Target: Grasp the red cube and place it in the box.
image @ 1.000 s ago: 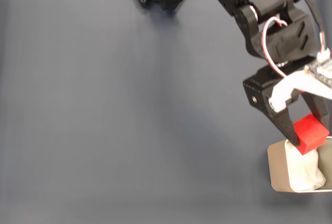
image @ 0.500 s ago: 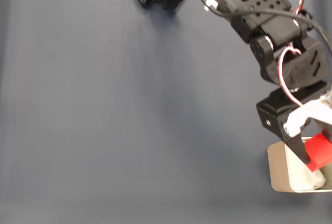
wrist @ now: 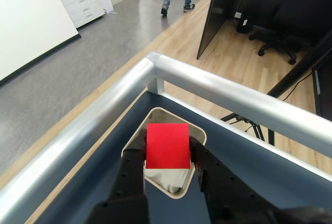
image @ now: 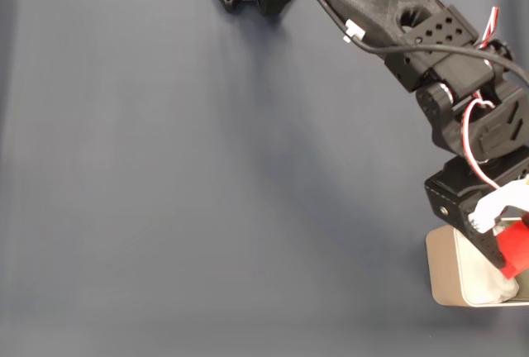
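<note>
— Pincer [wrist: 167, 154] status? Black fingers clamp the small matte bright-red cube [wrist: 167, 145].
— And the beige round-cornered padded box [wrist: 136, 143]? Directly beneath the pincer; release looks due.

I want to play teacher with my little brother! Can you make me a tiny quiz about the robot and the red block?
1. True or false: the red cube is lying loose on the table.
2. What is right below the cube in the wrist view? A) a cup B) the box C) a plate
3. Fill in: the padding inside the box is ____.

Key:
1. False. The gripper has its jaws shut on the cube, one on each side.
2. B. The cube hangs over the box; it is not dropped in yet.
3. White.
</note>
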Robot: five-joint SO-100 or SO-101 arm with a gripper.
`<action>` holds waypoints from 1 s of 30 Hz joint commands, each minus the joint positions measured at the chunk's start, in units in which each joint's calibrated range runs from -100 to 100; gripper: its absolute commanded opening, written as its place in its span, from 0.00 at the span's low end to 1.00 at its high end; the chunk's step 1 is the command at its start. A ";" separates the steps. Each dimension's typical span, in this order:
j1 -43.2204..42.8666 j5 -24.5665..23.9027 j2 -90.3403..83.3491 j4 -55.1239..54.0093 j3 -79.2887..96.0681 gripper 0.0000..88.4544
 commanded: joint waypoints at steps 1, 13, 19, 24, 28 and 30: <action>-0.47 0.44 0.17 -0.86 -4.09 0.00; 0.03 0.29 0.43 -0.86 -3.17 0.00; 0.10 0.29 0.17 -0.86 -3.08 0.00; 0.10 0.10 -0.01 -1.43 -3.08 0.01; 0.10 -0.10 -0.01 -2.42 -3.08 0.01; 0.10 -0.24 -0.01 -2.66 -3.08 0.01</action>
